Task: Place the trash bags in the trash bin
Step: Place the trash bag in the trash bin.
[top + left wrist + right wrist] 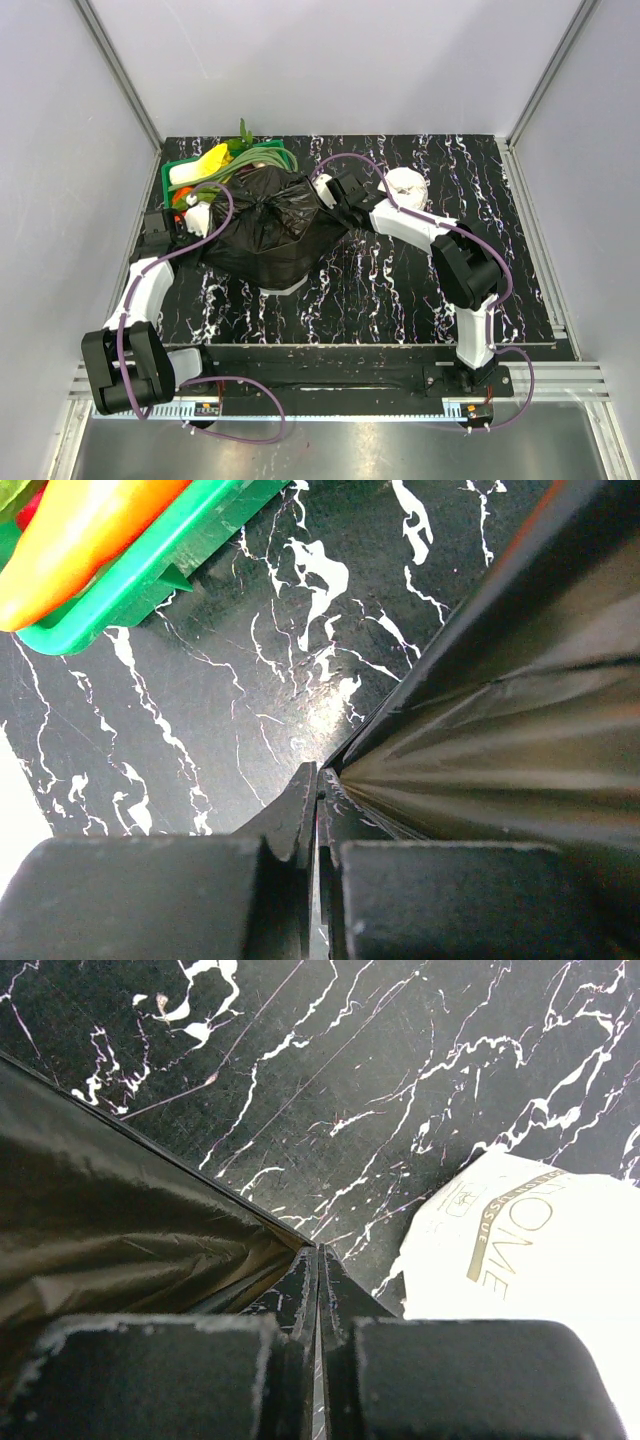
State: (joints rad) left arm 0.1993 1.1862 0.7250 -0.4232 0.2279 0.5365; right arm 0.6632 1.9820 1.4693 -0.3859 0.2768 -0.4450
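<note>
The black trash bag (268, 225) is stretched out over the trash bin, of which only a white sliver (287, 289) shows under the bag's near side. At the bag's left edge, my left gripper (203, 217) is shut on the film. In the left wrist view its jaws (320, 780) pinch the taut, pleated bag (500, 720). My right gripper (326, 191) is shut on the bag's right edge. The right wrist view shows those jaws (318, 1256) closed on a corner of the bag (120, 1210).
A green basket (186, 162) of toy vegetables stands at the back left, right behind the bag, and its rim (150, 575) shows in the left wrist view. A white roll of tissue (406, 184) (520, 1250) lies just right of my right gripper. Grey walls enclose the black marbled table (400, 290).
</note>
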